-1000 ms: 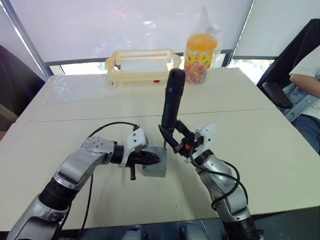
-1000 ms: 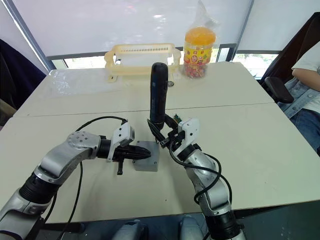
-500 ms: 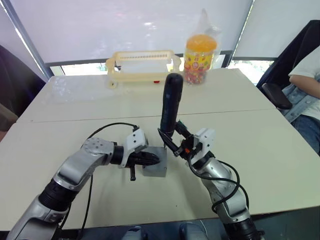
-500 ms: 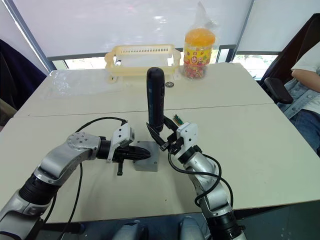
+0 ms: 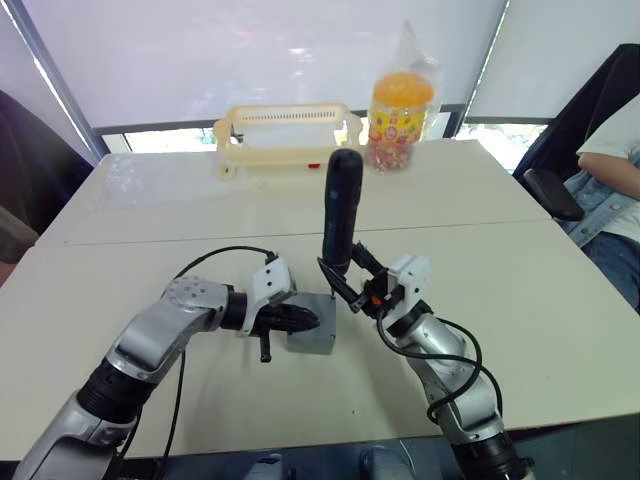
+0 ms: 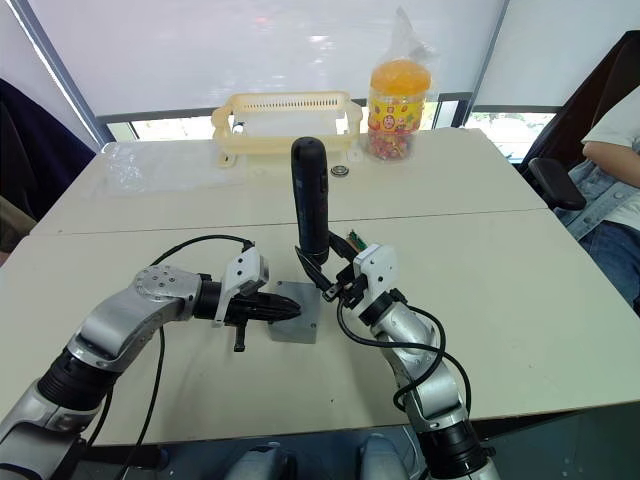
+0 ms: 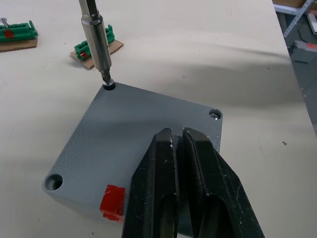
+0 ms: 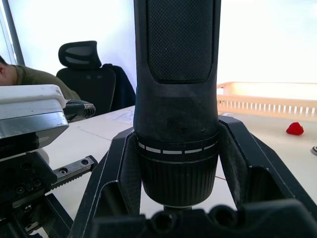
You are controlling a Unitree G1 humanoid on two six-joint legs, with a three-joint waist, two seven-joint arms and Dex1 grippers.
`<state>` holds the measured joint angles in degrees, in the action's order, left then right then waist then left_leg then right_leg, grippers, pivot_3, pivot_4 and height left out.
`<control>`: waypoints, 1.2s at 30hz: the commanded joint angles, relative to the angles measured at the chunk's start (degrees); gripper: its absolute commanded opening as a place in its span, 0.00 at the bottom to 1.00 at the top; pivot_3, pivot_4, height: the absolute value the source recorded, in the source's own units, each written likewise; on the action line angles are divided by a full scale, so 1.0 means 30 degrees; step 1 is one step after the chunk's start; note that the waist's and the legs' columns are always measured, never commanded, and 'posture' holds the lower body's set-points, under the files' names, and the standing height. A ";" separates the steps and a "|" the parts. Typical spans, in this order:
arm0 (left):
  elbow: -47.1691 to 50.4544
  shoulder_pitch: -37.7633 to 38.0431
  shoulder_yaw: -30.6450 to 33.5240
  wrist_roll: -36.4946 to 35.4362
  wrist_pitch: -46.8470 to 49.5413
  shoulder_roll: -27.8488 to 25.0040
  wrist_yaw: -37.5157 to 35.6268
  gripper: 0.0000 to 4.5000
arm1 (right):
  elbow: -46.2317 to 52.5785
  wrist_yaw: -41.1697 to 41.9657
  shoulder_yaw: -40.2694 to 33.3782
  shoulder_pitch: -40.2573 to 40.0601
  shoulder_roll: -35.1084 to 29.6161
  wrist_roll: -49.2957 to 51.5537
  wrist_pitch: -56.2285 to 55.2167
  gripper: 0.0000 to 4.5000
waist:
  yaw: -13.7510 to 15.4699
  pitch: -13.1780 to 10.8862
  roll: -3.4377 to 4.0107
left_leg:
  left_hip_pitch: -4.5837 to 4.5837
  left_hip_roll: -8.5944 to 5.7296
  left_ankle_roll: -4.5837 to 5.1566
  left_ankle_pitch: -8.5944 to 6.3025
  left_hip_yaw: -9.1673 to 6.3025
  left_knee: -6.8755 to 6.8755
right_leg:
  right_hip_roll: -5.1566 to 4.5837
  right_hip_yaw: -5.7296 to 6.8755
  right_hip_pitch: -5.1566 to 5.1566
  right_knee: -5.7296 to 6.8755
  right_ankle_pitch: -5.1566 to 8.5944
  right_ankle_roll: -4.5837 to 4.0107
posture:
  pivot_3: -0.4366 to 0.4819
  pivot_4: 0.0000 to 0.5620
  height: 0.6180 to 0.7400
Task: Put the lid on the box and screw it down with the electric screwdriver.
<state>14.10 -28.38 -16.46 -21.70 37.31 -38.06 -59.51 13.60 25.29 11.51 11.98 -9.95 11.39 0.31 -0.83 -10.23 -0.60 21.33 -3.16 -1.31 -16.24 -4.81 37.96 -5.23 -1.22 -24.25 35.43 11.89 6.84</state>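
lid (image 7: 143, 144): grey, sits flat on top of the box (image 5: 312, 343), near front middle of the table (image 6: 540, 300); corner holes visible, red mark on box side between two corners
screwdriver (image 5: 338, 215): black, held upright, leaning slightly, metal bit down; bit tip in the lid's corner hole on the right gripper's side, far edge
right gripper (image 5: 344, 287): fingers clamped around lower body of screwdriver, one each side, just right of the box
left gripper (image 5: 302, 320): fingers pressed together, no gap, lying over the lid from the left; tips above the lid's middle, contact with lid cannot tell
left fingers (image 7: 163, 183): both black, side by side, nothing between them
basket (image 6: 287, 120): cream plastic, far side of table, well apart from the box
jar (image 6: 394, 93): orange lid, colourful sweets inside, in clear bag, right of basket
green blocks (image 7: 96, 48): small green parts on cardboard bits, on table beyond the box, in left wrist view
person (image 5: 615, 190): seated at far right edge, arm and denim visible
chair (image 8: 81, 67): black office chair in right wrist view, behind table
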 commanded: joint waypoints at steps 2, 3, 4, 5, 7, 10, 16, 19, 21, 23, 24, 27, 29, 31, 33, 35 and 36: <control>-0.0285 0.0514 -0.0173 0.0350 0.0265 -0.0030 0.0184 0.07 | -0.0959 0.0011 0.0059 -0.0587 -0.0237 -0.0363 0.0920 0.40 | 0.0005 0.0077 0.0004 | 0.0000 0.0000 0.0001 -0.0001 -0.0001 0.0000 | 0.0000 0.0000 0.0001 -0.0007 0.0001 0.0000 | 0.48 0.27 1.00; -0.0297 0.0580 -0.0149 0.0308 0.0315 0.0013 0.0234 0.07 | -0.0988 0.0034 0.0124 -0.0653 -0.0232 -0.0381 0.0908 0.40 | 0.0014 0.0101 -0.0001 | -0.0003 0.0002 0.0003 -0.0002 -0.0004 -0.0001 | 0.0000 0.0002 0.0009 -0.0010 0.0002 -0.0001 | 0.48 0.27 1.00; -0.0294 0.0604 -0.0127 0.0264 0.0368 0.0037 0.0268 0.07 | -0.1040 0.0041 0.0165 -0.0706 -0.0225 -0.0404 0.0879 0.40 | 0.0015 0.0120 -0.0002 | -0.0004 0.0002 0.0004 -0.0002 -0.0006 -0.0001 | 0.0000 0.0005 0.0014 -0.0014 0.0004 -0.0004 | 0.48 0.27 1.00; -0.0287 0.0620 -0.0112 0.0231 0.0410 0.0045 0.0292 0.07 | -0.1094 0.0048 0.0193 -0.0751 -0.0218 -0.0416 0.0860 0.40 | 0.0016 0.0141 -0.0007 | -0.0009 0.0002 0.0005 -0.0003 -0.0007 -0.0001 | 0.0000 0.0005 0.0022 -0.0018 0.0004 -0.0005 | 0.48 0.27 1.00; -0.0276 0.0659 -0.0106 0.0215 0.0428 0.0017 0.0301 0.07 | -0.1204 0.0060 0.0226 -0.0807 -0.0209 -0.0438 0.0843 0.40 | 0.0012 0.0165 -0.0012 | -0.0024 0.0004 0.0008 -0.0005 -0.0008 -0.0001 | 0.0000 0.0006 0.0046 -0.0027 0.0027 -0.0038 | 0.48 0.27 1.00; -0.0262 0.0691 -0.0087 0.0194 0.0469 -0.0031 0.0312 0.07 | -0.1448 0.0083 0.0330 -0.0934 -0.0202 -0.0539 0.0717 0.40 | 0.0009 0.0198 -0.0010 | -0.0035 0.0005 0.0010 -0.0007 -0.0011 -0.0001 | 0.0000 0.0007 0.0057 -0.0029 0.0035 -0.0046 | 0.48 0.27 1.00; -0.0149 0.0745 -0.0058 0.0188 0.0580 -0.0079 0.0347 0.07 | -0.1930 0.0066 0.0604 -0.1189 -0.0126 -0.0698 0.0444 0.40 | 0.0002 0.0271 -0.0015 | -0.0052 0.0007 0.0018 -0.0012 -0.0012 -0.0005 | 0.0000 0.0009 0.0077 -0.0039 0.0042 -0.0045 | 0.48 0.27 1.00; -0.0109 0.0749 -0.0052 0.0195 0.0587 -0.0078 0.0345 0.07 | -0.2369 0.0020 0.0653 -0.1153 -0.0079 -0.0788 0.0207 0.40 | 0.0000 0.0311 -0.0012 | -0.0075 0.0008 0.0024 -0.0016 -0.0015 -0.0010 | 0.0000 0.0010 0.0102 -0.0044 0.0054 -0.0045 | 0.48 0.27 1.00; -0.0079 0.0756 -0.0047 0.0197 0.0595 -0.0086 0.0336 0.07 | -0.2591 0.0012 0.0706 -0.1189 -0.0088 -0.0858 0.0094 0.40 | -0.0006 0.0312 -0.0013 | -0.0118 0.0009 0.0034 -0.0024 -0.0016 -0.0017 | 0.0000 0.0010 0.0147 -0.0053 0.0083 -0.0039 | 0.48 0.27 1.00; -0.0050 0.0772 -0.0031 0.0201 0.0601 -0.0115 0.0321 0.07 | -0.2724 0.0045 0.0731 -0.1276 -0.0120 -0.0908 -0.0002 0.40 | -0.0007 0.0317 -0.0015 | -0.0274 0.0016 0.0077 -0.0055 -0.0014 -0.0055 | -0.0004 0.0011 0.0284 -0.0084 0.0135 -0.0044 | 0.48 0.27 1.00; -0.0053 0.0778 -0.0018 0.0208 0.0594 -0.0139 0.0307 0.07 | -0.2759 0.0076 0.0723 -0.1313 -0.0134 -0.0926 -0.0038 0.40 | -0.0010 0.0324 -0.0019 | -0.0344 0.0024 0.0105 -0.0073 -0.0013 -0.0080 | -0.0018 0.0009 0.0347 -0.0089 0.0215 -0.0043 | 0.48 0.27 1.00; -0.0077 0.0781 0.0006 0.0211 0.0585 -0.0184 0.0294 0.07 | -0.2770 0.0098 0.0678 -0.1349 -0.0139 -0.0913 -0.0040 0.40 | -0.0011 0.0330 -0.0017 | -0.0367 0.0039 0.0112 -0.0077 -0.0017 -0.0127 | -0.0031 0.0009 0.0350 -0.0089 0.0264 -0.0042 | 0.48 0.27 1.00; -0.0071 0.0795 0.0011 0.0207 0.0584 -0.0201 0.0296 0.07 | -0.2705 0.0084 0.0643 -0.1353 -0.0104 -0.0843 0.0022 0.40 | -0.0010 0.0334 -0.0018 | -0.0377 0.0038 0.0111 -0.0077 -0.0018 -0.0147 | -0.0034 0.0009 0.0349 -0.0089 0.0258 -0.0050 | 0.48 0.27 1.00; -0.0076 0.0790 0.0011 0.0202 0.0583 -0.0189 0.0301 0.07 | -0.2645 0.0036 0.0588 -0.1317 -0.0009 -0.0735 0.0091 0.40 | -0.0007 0.0335 -0.0019 | -0.0384 0.0037 0.0111 -0.0076 -0.0018 -0.0161 | -0.0036 0.0008 0.0349 -0.0089 0.0254 -0.0056 | 0.48 0.27 1.00; -0.0097 0.0778 -0.0010 0.0208 0.0564 -0.0156 0.0307 0.07 | -0.2635 -0.0011 0.0613 -0.1266 0.0071 -0.0740 0.0118 0.40 | -0.0007 0.0335 -0.0018 | -0.0392 0.0036 0.0111 -0.0076 -0.0019 -0.0176 | -0.0037 0.0008 0.0349 -0.0089 0.0256 -0.0053 | 0.48 0.27 1.00; -0.0105 0.0772 -0.0025 0.0201 0.0571 -0.0118 0.0322 0.07 | -0.2663 -0.0035 0.0686 -0.1291 0.0160 -0.0747 0.0132 0.40 | -0.0006 0.0335 -0.0019 | -0.0395 0.0036 0.0111 -0.0076 -0.0020 -0.0187 | -0.0038 0.0008 0.0347 -0.0090 0.0259 -0.0050 | 0.48 0.27 1.00; -0.0109 0.0774 -0.0029 0.0199 0.0578 -0.0109 0.0328 0.07 | -0.2693 -0.0025 0.0735 -0.1335 0.0192 -0.0767 0.0098 0.40 | -0.0007 0.0334 -0.0018 | -0.0398 0.0036 0.0110 -0.0076 -0.0021 -0.0194 | -0.0038 0.0009 0.0345 -0.0091 0.0260 -0.0048 | 0.48 0.27 1.00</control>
<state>14.04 -26.69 -16.42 -21.82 38.43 -38.01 -58.56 10.16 25.12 12.97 10.34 -9.00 10.31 -2.20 -0.85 -9.23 -0.65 20.14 -3.05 -0.97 -16.47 -4.87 37.37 -5.34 -1.19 -23.22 35.16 12.67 6.70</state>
